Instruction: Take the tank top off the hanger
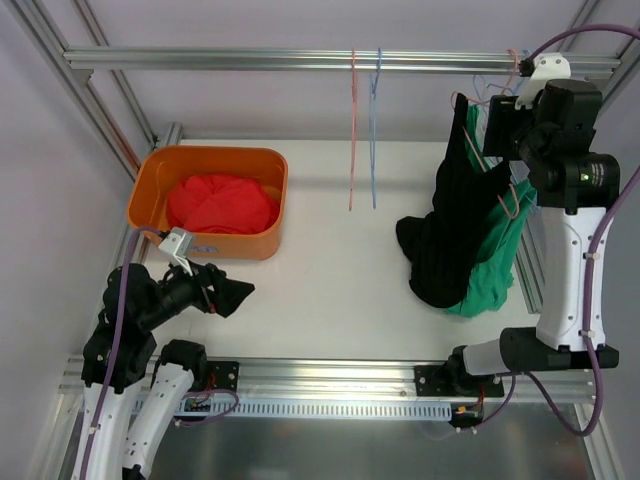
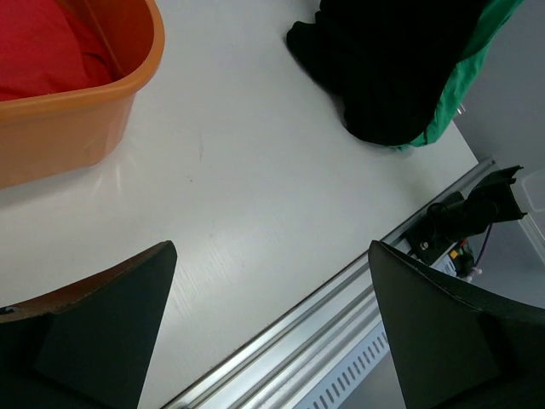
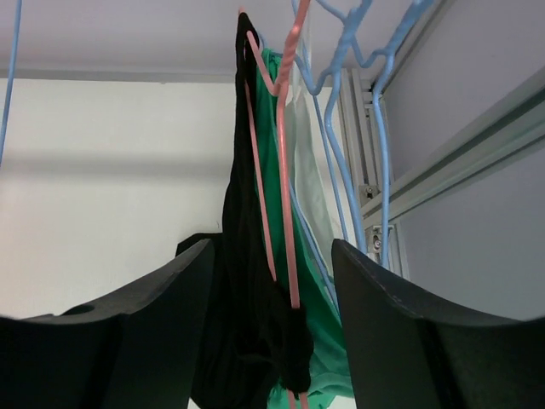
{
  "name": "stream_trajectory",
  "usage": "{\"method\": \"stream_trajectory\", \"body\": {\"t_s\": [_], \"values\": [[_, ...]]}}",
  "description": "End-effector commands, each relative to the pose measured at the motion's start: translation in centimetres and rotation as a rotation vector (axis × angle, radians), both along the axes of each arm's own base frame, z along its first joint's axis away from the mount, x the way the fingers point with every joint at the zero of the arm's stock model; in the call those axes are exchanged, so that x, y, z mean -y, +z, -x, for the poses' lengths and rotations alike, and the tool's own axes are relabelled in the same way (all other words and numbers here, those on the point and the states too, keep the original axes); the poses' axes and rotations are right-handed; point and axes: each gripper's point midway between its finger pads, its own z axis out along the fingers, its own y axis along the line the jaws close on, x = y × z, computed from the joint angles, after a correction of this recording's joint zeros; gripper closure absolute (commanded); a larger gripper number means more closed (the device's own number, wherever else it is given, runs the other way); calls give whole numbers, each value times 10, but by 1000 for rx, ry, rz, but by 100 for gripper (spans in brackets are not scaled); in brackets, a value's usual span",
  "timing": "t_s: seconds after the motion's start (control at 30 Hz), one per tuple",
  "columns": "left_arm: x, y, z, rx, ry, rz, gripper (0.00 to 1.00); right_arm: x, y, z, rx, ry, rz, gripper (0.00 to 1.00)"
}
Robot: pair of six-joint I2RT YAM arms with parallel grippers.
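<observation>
As I check the top view, the black sleeveless tank top (image 1: 445,240) hangs at the far right of the white table (image 1: 330,290). It is draped on a thin pink wire hanger (image 3: 285,170) under the aluminium rail (image 1: 250,60), with its lower part bunched on the tabletop. It is not off the hanger. A green fabric garment (image 1: 497,265) hangs right behind it, touching it, on light-blue wire hangers (image 3: 336,128), and its hem also lies on the table.

My right gripper (image 3: 272,256) is raised high at the shoulder of the tank top. In the wrist view the jaws are partly spread, with the black fabric and the pink hanger wire running down between them. One finger sits right at the cloth edge, but I can't tell if either pad actually presses the fabric. I see no clear pinch.

My left gripper (image 2: 272,247) is raised well above the table at the near left, just beside the orange plastic tub (image 1: 210,245). Its jaws are spread wide over bare table. The tub holds a crumpled red cloth (image 1: 220,203).

An empty pink wire hanger (image 1: 352,130) and an empty blue wire hanger (image 1: 375,130) hang side by side from the rail at centre, well apart from both grippers.
</observation>
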Motion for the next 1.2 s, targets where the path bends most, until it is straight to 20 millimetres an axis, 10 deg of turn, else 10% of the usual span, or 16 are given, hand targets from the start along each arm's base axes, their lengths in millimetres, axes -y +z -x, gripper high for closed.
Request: {"method": "stream_trajectory", "body": {"t_s": [0.0, 0.5, 0.8, 1.17], "values": [[8, 3, 1, 12, -61, 10, 1, -11, -3, -15, -14, 87, -27, 39], [9, 1, -1, 4, -60, 10, 1, -16, -24, -35, -60, 91, -82, 100], [11, 19, 0, 24, -78, 22, 1, -45, 10, -21, 110, 175, -274, 100], [26, 99, 5, 147, -172, 98, 1, -56, 36, 14, 297, 271, -290, 100]]}}
